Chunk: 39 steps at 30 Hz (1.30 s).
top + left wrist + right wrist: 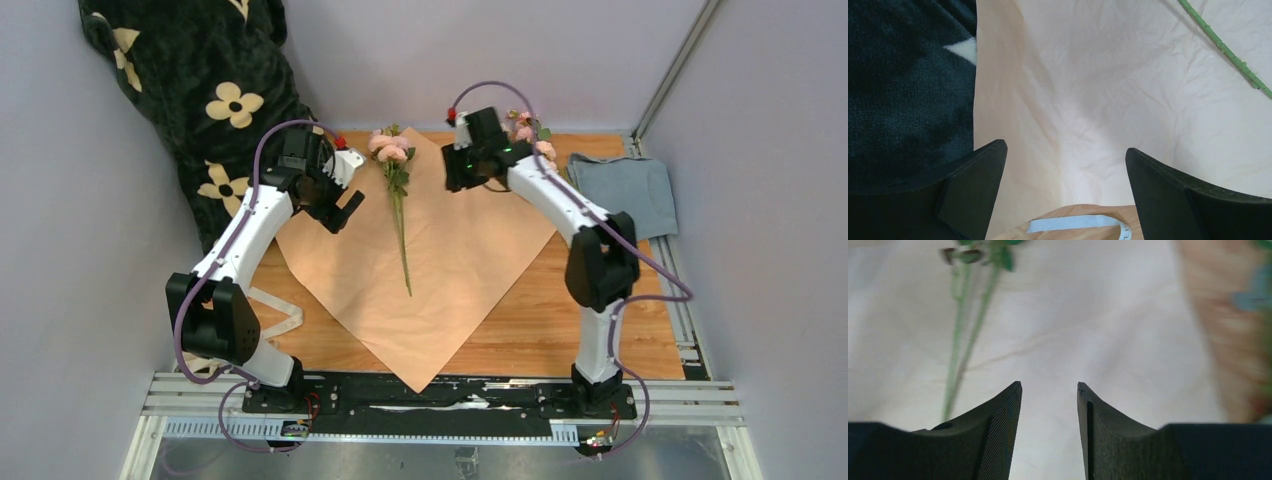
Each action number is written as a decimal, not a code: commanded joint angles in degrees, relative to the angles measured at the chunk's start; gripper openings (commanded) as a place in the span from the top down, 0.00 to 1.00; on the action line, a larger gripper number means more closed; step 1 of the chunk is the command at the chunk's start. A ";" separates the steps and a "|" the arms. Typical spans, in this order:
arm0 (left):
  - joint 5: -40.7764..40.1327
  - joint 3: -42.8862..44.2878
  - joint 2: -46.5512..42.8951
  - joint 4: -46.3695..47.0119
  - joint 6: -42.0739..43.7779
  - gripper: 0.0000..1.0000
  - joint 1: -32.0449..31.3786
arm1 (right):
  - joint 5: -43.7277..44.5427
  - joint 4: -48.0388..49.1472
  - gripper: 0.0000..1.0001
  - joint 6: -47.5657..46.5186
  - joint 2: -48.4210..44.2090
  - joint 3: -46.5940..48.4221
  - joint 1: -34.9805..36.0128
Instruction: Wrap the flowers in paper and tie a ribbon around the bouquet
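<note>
Top external shows one paper (450, 260), two flower bunches (392, 150) (535, 135), perhaps one ribbon (285, 316).

Room view: a wooden surface (620, 330) is enclosed on three sides by plain pale grey walls (560, 50). A black plush blanket (200, 90) with cream flower prints is heaped in the corner beyond the left tool (343, 212). A folded blue-grey cloth (625, 195) is laid outward of the right tool (452, 178). Metal rails (700, 408) are seen along the near edge, evenly lit.

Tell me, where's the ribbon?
In the top view, the cream fabric ribbon lies at the left of the wooden table, beside the left edge of the peach paper sheet.
</note>
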 commanded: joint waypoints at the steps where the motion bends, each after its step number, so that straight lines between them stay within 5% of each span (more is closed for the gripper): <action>1: 0.94 -0.72 -0.04 -0.39 0.44 0.00 0.40 | 10.42 -10.16 0.51 -21.00 -9.02 -4.32 -9.98; 4: 0.83 -0.57 0.14 -0.40 0.38 0.00 0.40 | 17.91 -15.20 0.55 -26.97 -5.70 -2.01 -18.22; 14: -0.96 -0.40 2.26 -0.55 0.67 0.00 0.40 | 12.15 -23.49 0.52 -35.65 15.07 22.05 -32.43; 25: -2.45 1.46 7.86 -2.13 1.21 0.00 0.40 | 4.10 -19.08 0.67 -38.30 22.72 27.25 -33.18; 39: -2.63 2.17 10.63 -2.77 1.66 0.00 0.40 | 4.12 -14.91 0.67 -39.74 28.59 29.50 -32.70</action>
